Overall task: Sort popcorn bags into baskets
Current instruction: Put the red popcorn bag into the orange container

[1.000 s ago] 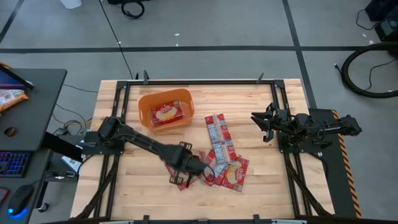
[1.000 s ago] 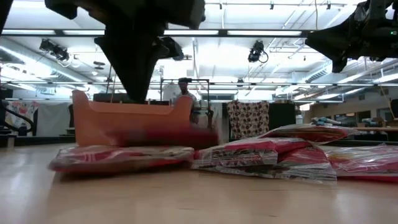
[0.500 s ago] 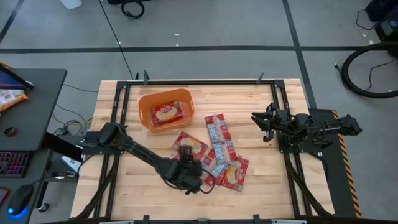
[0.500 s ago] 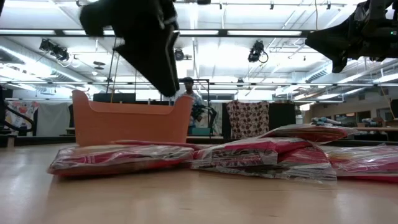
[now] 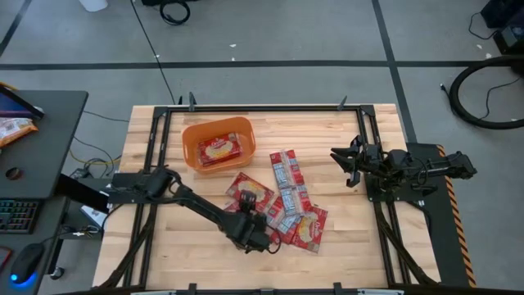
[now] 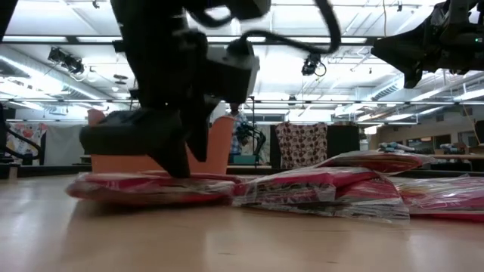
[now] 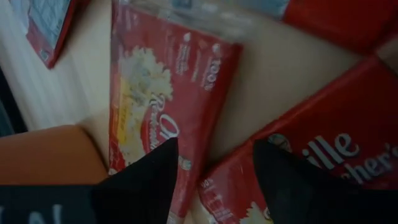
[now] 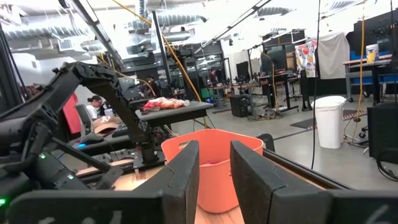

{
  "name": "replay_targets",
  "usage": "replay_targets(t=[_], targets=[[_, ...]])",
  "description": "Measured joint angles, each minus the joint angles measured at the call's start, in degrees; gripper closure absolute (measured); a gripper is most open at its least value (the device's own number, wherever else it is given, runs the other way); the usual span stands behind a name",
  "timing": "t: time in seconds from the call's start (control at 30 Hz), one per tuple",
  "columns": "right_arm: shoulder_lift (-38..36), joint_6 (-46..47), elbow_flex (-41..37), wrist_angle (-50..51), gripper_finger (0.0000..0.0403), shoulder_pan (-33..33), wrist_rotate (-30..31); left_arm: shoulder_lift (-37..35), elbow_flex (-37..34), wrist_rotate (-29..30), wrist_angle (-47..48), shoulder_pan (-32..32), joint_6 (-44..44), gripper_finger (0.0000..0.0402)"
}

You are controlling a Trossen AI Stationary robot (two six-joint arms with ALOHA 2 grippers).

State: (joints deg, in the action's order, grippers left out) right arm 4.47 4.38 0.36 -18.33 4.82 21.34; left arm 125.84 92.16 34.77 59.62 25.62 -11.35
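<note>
I am looking into a large robotics lab or workshop hall. Past the right gripper [image 8: 214, 171] I see exposed ceiling ducts [image 8: 37, 31] and hanging cables, workbenches with monitors, a white bin [image 8: 328, 121] and people seated at desks far beyond it. Behind the left gripper [image 6: 162, 143], long strip lights [image 6: 318, 39] run across an open ceiling. From above, the wooden table [image 5: 327, 131] stands on a grey concrete floor marked with dark tape lines
</note>
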Motion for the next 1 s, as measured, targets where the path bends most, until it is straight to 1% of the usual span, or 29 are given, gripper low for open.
replay_targets(t=[0.3,0.57,0.7,0.83,1.0], targets=[[0.00,0.00,0.00,0.00,0.0307,0.00,0.00,0.20,0.00,-0.04,2.67,-2.91,0.11,0.0194],[0.00,0.00,0.00,0.00,0.0307,0.00,0.00,0.15,-2.49,0.20,2.23,-3.62,2.47,0.0194],[0.00,0.00,0.00,0.00,0.0307,-0.02,0.00,-1.50,-2.60,-0.23,2.74,-3.31,4.83,0.0194],[0.00,-0.01,0.00,0.01,0.0307,-0.01,0.00,-3.83,-2.60,-1.11,2.73,-3.55,5.37,0.0194],[0.00,0.00,0.00,-0.02,0.0307,0.00,0.00,-4.52,-2.60,0.37,1.38,-3.79,7.62,0.0194]])
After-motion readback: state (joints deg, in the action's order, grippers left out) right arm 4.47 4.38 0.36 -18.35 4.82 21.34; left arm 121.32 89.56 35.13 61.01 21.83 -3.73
